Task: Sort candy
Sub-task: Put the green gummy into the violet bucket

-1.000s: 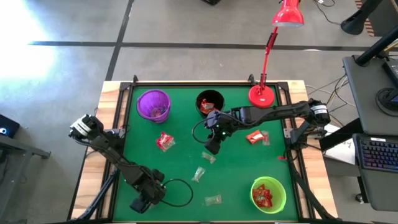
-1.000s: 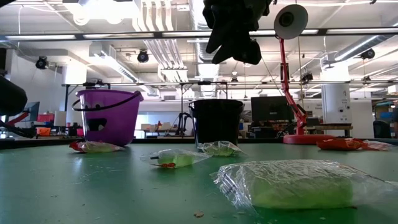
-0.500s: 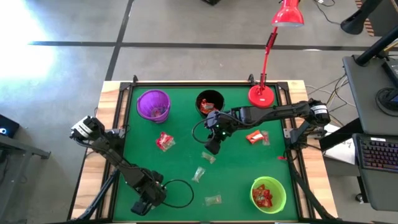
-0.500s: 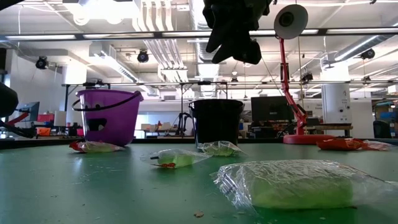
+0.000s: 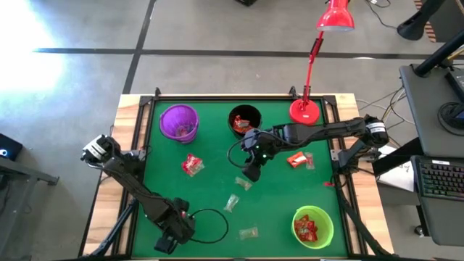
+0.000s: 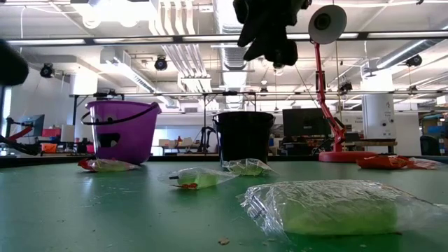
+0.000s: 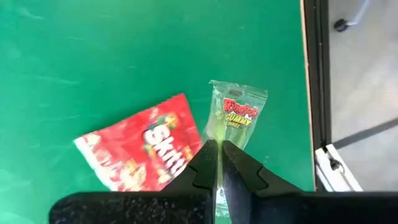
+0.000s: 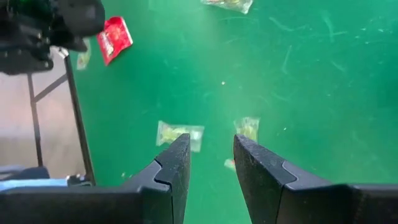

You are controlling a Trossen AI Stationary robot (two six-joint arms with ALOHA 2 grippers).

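Wrapped candy (image 5: pixel 192 165) scattered flat

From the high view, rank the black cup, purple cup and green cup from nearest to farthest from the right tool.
Measured from the right tool, above mid-table:
1. Black cup, just behind it at the table's far edge.
2. Purple cup, far left; only slightly nearer than the green one.
3. Green cup, at the near right corner.

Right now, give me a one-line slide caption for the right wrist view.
Right gripper hovers open-fingered over green table, two pale candy wrappers below, red packet beyond.
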